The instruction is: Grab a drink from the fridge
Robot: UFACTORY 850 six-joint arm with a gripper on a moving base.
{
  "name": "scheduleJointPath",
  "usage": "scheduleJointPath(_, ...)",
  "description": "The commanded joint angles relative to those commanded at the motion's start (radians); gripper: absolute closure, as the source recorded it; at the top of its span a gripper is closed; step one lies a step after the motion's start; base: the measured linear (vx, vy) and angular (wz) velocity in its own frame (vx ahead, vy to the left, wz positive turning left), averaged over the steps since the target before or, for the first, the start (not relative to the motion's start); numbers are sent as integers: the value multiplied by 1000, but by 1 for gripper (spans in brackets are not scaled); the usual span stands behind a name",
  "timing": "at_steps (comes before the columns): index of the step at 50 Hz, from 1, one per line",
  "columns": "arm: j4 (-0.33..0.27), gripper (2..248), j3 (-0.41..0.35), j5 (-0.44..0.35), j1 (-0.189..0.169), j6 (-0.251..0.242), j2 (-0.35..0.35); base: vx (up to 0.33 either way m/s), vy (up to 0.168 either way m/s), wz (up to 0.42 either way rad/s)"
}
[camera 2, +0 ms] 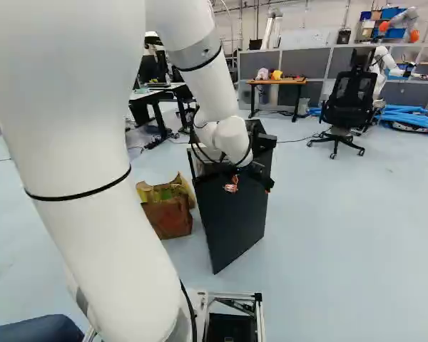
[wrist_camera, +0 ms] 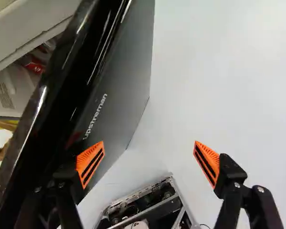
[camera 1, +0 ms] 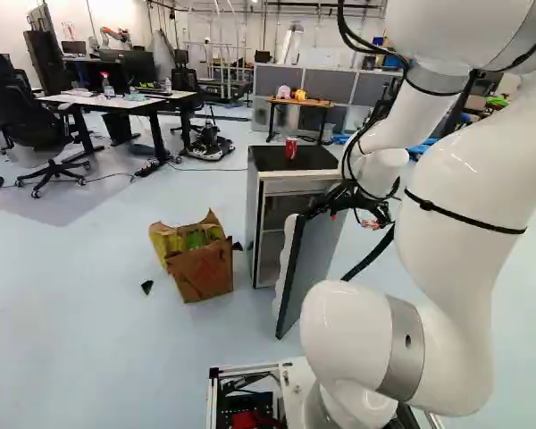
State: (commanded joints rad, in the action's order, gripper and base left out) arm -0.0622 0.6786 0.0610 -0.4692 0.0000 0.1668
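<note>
My gripper (camera 1: 366,213) is at the top of the fridge door (camera 1: 320,255), which stands ajar from the fridge (camera 1: 266,228) in the left base view. A red can (camera 1: 291,148) stands on the black fridge top. The wrist view shows the gripper (wrist_camera: 148,163) open, with nothing held. One finger overlaps the door's black edge (wrist_camera: 52,90), contact unclear; the other is over the floor outside the door's grey face (wrist_camera: 119,81). Past that edge, a red item (wrist_camera: 34,65) shows inside the fridge, partly hidden. In the right base view the door (camera 2: 232,214) hides the interior.
An open cardboard box (camera 1: 201,273) with yellow and green in it stands on the floor beside the fridge. Desks (camera 1: 147,105) and an office chair are farther left, a small wooden table (camera 1: 301,105) is behind. Another robot (camera 2: 381,60) stands at the far right, near a black chair (camera 2: 349,103).
</note>
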Motion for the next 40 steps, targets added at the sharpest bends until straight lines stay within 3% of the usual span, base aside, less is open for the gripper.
scheduleJointPath(40,-326,3,-48,-71,81,0,-42,0,0,0)
